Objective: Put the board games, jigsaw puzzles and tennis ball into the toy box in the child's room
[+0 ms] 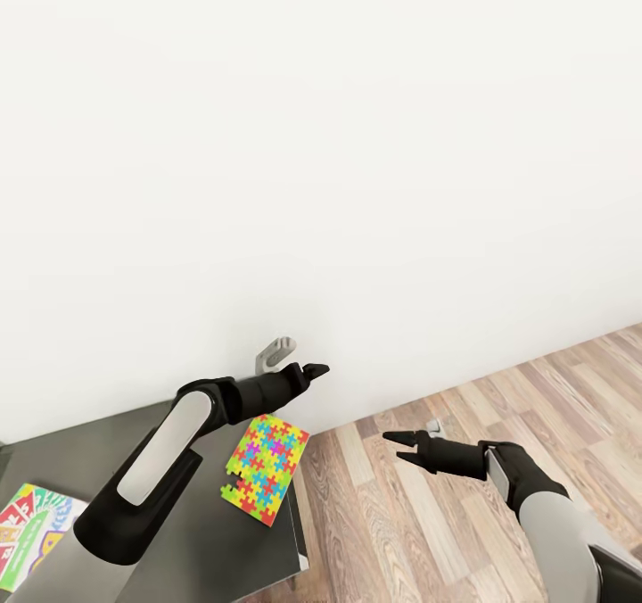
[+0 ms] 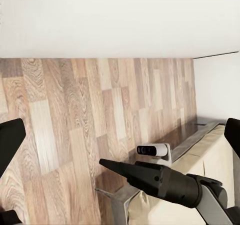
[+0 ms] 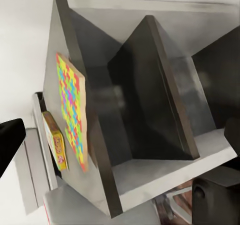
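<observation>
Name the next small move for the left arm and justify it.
Probably lower the left gripper onto the multicoloured jigsaw puzzle sheet. The sheet lies flat at the dark-grey table top's edge, under that arm, and the gripper looks empty above it. The right gripper hangs over the wooden floor.

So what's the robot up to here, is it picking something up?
Not at this moment. Both arms are stretched out with nothing in them: the left gripper reaches over the dark-grey table toward the white wall, and the right gripper hangs open above the wooden floor beside the table. A multicoloured jigsaw puzzle lies flat near the table's edge, untouched. A colourful board game box sits at the table's near corner.
</observation>
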{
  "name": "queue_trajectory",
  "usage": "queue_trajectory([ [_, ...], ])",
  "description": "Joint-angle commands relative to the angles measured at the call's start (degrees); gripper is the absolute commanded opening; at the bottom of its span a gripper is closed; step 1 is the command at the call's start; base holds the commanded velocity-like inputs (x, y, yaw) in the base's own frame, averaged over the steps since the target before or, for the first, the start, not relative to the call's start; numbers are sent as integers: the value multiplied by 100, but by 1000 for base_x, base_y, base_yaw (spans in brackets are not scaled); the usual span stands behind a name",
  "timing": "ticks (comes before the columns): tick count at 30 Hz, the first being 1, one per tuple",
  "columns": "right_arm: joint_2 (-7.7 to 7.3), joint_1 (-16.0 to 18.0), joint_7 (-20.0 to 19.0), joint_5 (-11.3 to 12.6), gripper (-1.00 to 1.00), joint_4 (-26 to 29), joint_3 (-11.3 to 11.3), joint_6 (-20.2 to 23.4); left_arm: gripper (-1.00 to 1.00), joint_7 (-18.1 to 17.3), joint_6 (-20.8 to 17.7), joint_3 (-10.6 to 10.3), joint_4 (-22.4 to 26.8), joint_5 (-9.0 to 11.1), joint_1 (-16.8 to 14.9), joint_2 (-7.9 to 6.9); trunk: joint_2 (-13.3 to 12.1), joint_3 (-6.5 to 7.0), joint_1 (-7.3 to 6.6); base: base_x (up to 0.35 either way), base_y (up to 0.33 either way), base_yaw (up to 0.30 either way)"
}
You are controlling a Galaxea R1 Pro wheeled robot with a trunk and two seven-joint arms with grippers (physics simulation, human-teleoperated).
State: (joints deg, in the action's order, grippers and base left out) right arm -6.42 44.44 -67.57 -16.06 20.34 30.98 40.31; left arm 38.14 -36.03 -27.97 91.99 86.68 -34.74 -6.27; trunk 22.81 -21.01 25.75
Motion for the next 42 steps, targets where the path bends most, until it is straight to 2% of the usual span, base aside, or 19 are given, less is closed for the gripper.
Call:
queue_trajectory([
  [1,44,2,16,-61,100,4,49,-48,100,59,12,-6,7,57,-7,-4,11,-14,3,0,0,0],
  [5,146,-6,218,-64,100,4,52,-320,100,58,14,-5,5,55,-7,-5,11,-27,3,0,0,0],
  [13,220,-12,394,-62,100,4,55,-561,100,56,14,-3,6,58,-7,-1,11,-38,3,0,0,0],
  [26,248,-9,504,-59,100,16,39,-615,100,7,17,44,-8,66,-23,5,11,-42,3,0,0,0],
  [28,242,-6,510,-62,100,19,38,-615,100,-5,19,76,-13,77,-34,5,11,-42,3,0,0,0],
  [36,197,23,494,-55,100,28,50,-608,100,-79,14,431,-9,115,-50,44,11,-43,3,0,0,0],
  [42,196,59,517,-60,100,25,61,-581,100,-109,14,514,-2,124,-35,65,11,-55,3,0,0,0],
])
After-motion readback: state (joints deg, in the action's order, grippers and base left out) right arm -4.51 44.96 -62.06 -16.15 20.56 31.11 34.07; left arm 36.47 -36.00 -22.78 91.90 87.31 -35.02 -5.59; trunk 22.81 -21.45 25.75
